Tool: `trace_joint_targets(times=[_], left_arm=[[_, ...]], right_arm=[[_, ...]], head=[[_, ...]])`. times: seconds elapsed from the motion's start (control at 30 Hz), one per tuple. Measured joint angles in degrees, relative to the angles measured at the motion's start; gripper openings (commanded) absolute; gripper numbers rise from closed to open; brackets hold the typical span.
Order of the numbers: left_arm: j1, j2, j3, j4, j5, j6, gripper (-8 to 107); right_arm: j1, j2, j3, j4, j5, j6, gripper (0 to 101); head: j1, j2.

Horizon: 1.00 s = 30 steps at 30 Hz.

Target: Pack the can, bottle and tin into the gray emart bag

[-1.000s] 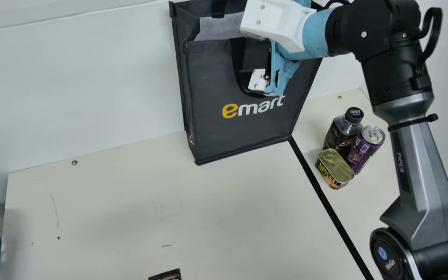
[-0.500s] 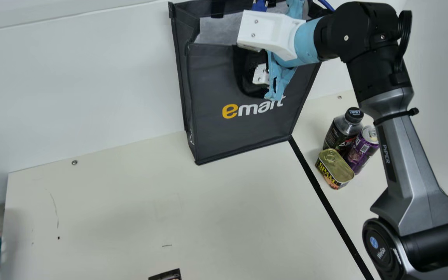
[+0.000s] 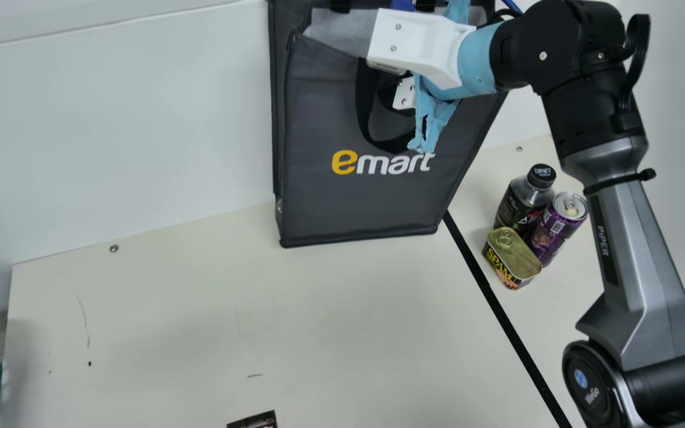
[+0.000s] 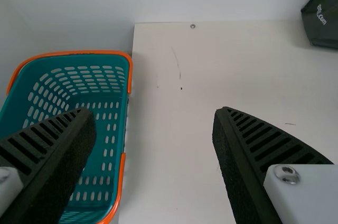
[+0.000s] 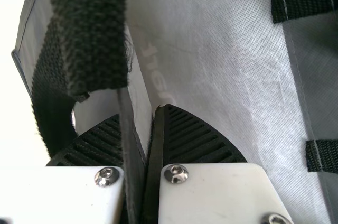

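In the main view my right gripper (image 3: 405,94) is at the upper front of the gray emart bag (image 3: 342,202), which stands at the back, slightly tilted, with its mouth open. The right wrist view has my right gripper (image 5: 153,115) shut on the bag's wall (image 5: 138,92), one finger inside and one outside. The bottle (image 3: 518,205), can (image 3: 550,229) and SPAM tin (image 3: 512,258) stand close together right of the bag. My left gripper (image 4: 154,115) is open, nothing between its fingers; a corner of the bag (image 4: 323,20) shows beyond.
A teal basket with orange handles (image 4: 100,145) lies beside the table's left edge. A small dark item (image 3: 254,421) is at the near edge of the table (image 3: 200,321). My right forearm spans the right side, close to the can.
The bag has turned and tilted, its lower left corner sliding left and its upper left edge shifting right. My right arm first moved left, then back slightly right. The bottle, can and tin stayed put.
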Motion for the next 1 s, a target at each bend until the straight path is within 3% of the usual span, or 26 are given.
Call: trace_joint_targets(times=[0.37, 1.0], left_arm=[[0.0, 0.0, 0.0, 0.0, 0.0, 0.0, 90], [0.0, 0.0, 0.0, 0.0, 0.0, 0.0, 90]], right_arm=[[1.4, -5.5, 4.0, -1.1, 0.1, 1.9, 0], [8.0, -17.4, 14.7, -6.1, 0.0, 6.6, 0]], head=[[0.0, 0.0], [0.0, 0.0]])
